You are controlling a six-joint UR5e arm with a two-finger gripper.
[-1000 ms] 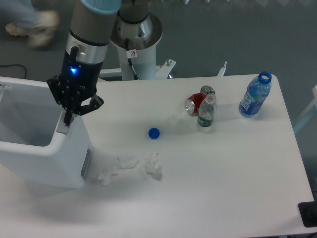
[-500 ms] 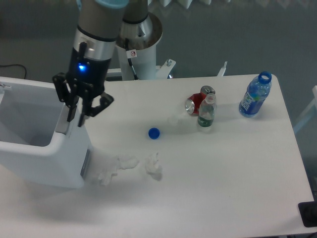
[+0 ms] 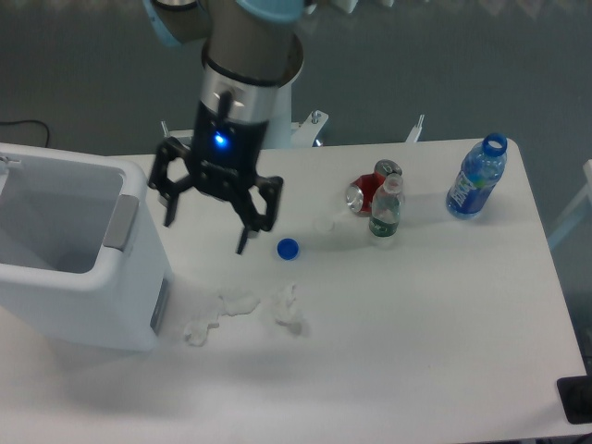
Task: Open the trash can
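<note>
The trash can [image 3: 111, 305] is a large white bin at the table's left edge, its top open so the hollow inside shows. A grey push tab [image 3: 119, 222] lies on its right rim. My gripper [image 3: 207, 235] hangs over the table to the right of the bin, clear of it. Its black fingers [image 3: 170, 208] are spread wide with nothing between them, and a blue light glows on the wrist above.
Crumpled white paper scraps [image 3: 244, 310] lie to the right of the bin. A blue bottle cap [image 3: 288, 248] sits near the gripper. Farther right stand a red can [image 3: 367, 192], a small clear bottle [image 3: 385, 211] and a blue bottle [image 3: 476, 178]. The robot base [image 3: 268, 102] is behind the table.
The gripper left the bin's right rim, where it was at the grey tab, and swung right over the table. Its fingers spread wide apart.
</note>
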